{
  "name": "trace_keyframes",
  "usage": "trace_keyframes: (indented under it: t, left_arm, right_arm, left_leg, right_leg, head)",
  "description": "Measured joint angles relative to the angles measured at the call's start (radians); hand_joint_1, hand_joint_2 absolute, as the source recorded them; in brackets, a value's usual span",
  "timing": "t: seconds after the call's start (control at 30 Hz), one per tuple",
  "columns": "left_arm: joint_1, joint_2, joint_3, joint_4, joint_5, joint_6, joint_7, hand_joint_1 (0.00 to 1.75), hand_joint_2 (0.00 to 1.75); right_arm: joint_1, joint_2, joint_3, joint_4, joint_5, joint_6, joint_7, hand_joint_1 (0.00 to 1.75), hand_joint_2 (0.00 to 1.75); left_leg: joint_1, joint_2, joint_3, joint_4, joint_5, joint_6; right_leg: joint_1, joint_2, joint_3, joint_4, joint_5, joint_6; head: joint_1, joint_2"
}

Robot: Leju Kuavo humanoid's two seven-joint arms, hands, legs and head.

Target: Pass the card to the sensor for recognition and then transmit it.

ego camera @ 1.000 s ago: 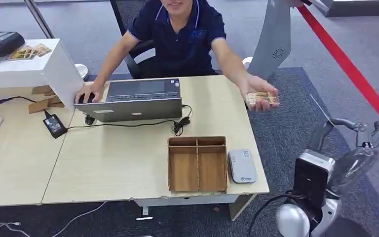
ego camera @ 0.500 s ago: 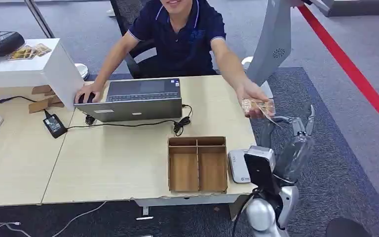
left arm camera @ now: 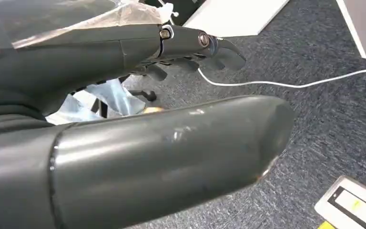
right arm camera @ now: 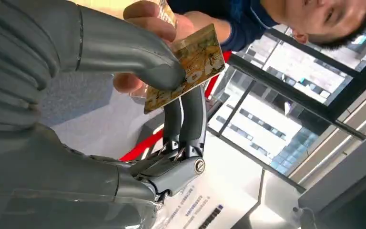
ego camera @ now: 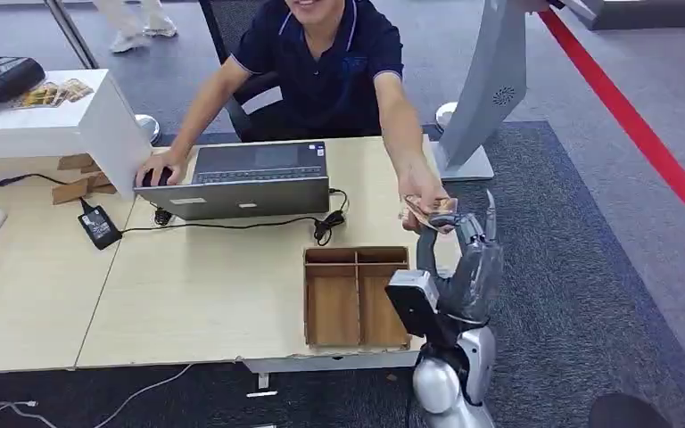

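Since half a second ago, our right hand (ego camera: 464, 254) has shifted from the right of centre toward the middle of the head view, and the person's hand (ego camera: 424, 201) has come forward along the table's far right part to meet it. We see the card (right arm camera: 186, 64), printed with a gold-toned picture whose writing we cannot read, near the top centre of the right wrist view; our thumb lies on its face with dark fingers (right arm camera: 186, 119) behind it, while the person's fingers hold its other end. We cannot tell whether our grip has fully closed. In the head view the card (ego camera: 433, 214) sits just above our raised hand, right of centre.

Our left hand (left arm camera: 138, 109) hangs over grey carpet, fingers open and extended with nothing in them.

Below the card, a wooden tray (ego camera: 357, 299) with compartments rests near the table's (ego camera: 196, 294) front right edge. A laptop (ego camera: 250, 178) stands at upper centre. Open carpet lies to the right, bordered by a red floor line (ego camera: 642, 134).
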Motion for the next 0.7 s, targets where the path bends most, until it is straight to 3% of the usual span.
trace_keyframes:
  t: [0.2, 0.23, 0.27, 0.7]
  left_arm:
    - [0.000, 0.000, -0.006, 0.000, 0.005, 0.000, 0.000, 0.00, 0.00]
    - [0.000, 0.000, -0.009, 0.000, 0.005, 0.000, 0.000, 0.00, 0.00]
    - [0.000, 0.000, -0.010, 0.000, 0.005, 0.000, 0.000, 0.00, 0.00]
    - [0.001, 0.000, -0.011, 0.000, 0.006, 0.000, 0.012, 0.00, 0.00]
  right_arm:
    - [-0.004, 0.000, 0.010, 0.028, 0.000, 0.000, 0.010, 1.75, 1.75]
    - [-0.005, -0.001, 0.011, 0.032, 0.000, -0.001, 0.011, 0.07, 1.75]
    - [-0.005, -0.001, 0.011, 0.035, 0.000, -0.001, 0.012, 0.00, 1.75]
    - [-0.007, -0.002, 0.011, 0.063, -0.015, -0.002, 0.012, 0.00, 1.75]
  left_leg:
    - [0.000, 0.000, 0.000, 0.000, 0.000, 0.000]
    - [0.000, 0.000, 0.000, 0.000, 0.000, 0.000]
    - [0.000, 0.000, 0.000, 0.000, 0.000, 0.000]
    - [0.000, 0.000, 0.000, 0.000, 0.000, 0.000]
  right_leg:
    - [0.000, 0.000, 0.000, 0.000, 0.000, 0.000]
    - [0.000, 0.000, 0.000, 0.000, 0.000, 0.000]
    - [0.000, 0.000, 0.000, 0.000, 0.000, 0.000]
    - [0.000, 0.000, 0.000, 0.000, 0.000, 0.000]
  head:
    - [0.000, 0.000]
    - [0.000, 0.000]
    - [0.000, 0.000]
    - [0.000, 0.000]
